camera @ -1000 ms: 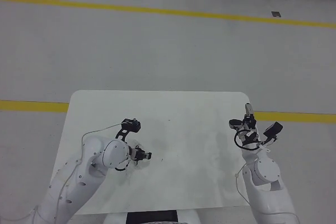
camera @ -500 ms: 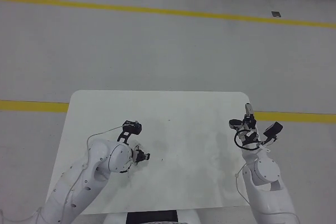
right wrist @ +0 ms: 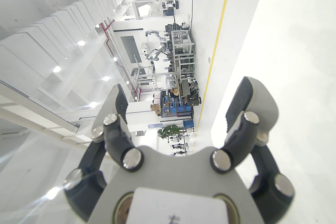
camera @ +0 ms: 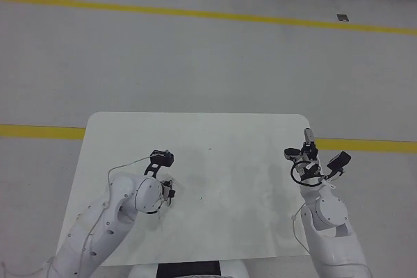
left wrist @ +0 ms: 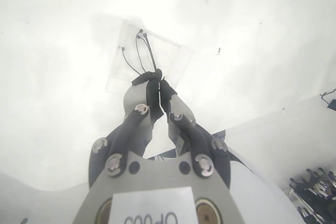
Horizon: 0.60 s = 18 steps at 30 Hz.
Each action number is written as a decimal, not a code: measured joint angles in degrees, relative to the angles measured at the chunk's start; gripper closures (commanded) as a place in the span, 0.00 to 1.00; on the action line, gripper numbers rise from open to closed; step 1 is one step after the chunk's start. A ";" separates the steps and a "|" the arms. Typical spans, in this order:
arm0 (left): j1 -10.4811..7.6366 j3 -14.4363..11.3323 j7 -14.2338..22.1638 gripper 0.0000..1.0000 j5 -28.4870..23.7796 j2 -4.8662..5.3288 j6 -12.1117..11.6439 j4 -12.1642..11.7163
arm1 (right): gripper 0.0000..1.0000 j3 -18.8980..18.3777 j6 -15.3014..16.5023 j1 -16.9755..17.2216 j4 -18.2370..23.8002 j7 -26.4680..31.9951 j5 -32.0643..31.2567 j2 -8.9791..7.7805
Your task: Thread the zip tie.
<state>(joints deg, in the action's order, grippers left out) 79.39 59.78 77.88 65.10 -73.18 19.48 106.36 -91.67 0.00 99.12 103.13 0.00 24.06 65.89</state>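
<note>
A clear flat tray (left wrist: 174, 53) lies on the white table (camera: 229, 139) and holds three thin black zip ties (left wrist: 151, 51). Their heads point away from me and their tails run together at my left gripper (left wrist: 159, 80). That gripper is shut at the tray's near edge, its black-padded fingertips (left wrist: 151, 86) pinched on the tails. In the top view the left gripper (camera: 168, 192) is over the table's left half. My right gripper (right wrist: 181, 88) stands open and empty, raised above the table's right edge (camera: 300, 144) and aimed out into the hall.
Small dark specks (left wrist: 218, 51) dot the table beside the tray. The table's front edge (left wrist: 262, 120) runs close behind the left gripper. Yellow floor lines (camera: 28, 131) pass beyond the table on both sides.
The left arm has shifted and its gripper has drawn back a little to the left over the tray. The right arm has not moved.
</note>
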 measured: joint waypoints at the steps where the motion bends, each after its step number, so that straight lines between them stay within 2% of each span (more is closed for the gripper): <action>1: -0.12 -0.04 0.03 0.91 0.07 -0.10 0.00 -0.33 | 0.00 0.00 0.00 0.00 0.00 0.00 0.00 0.00; 10: -1.84 -1.04 0.00 0.94 0.81 -1.05 0.00 -4.87 | 0.00 0.00 0.00 0.00 0.00 0.00 0.00 0.00; 13: -2.58 -1.31 0.10 0.88 1.15 -1.40 0.00 -6.63 | 0.00 0.00 0.00 0.00 0.00 0.00 0.00 0.00; 18: -3.66 -1.72 0.37 0.85 1.93 -1.99 0.00 -9.03 | 0.00 0.00 0.00 0.00 0.00 0.00 0.00 0.00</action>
<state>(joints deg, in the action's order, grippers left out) 75.73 58.06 78.25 67.04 -75.17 19.48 97.33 -91.67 0.00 99.12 103.13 0.00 24.06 65.89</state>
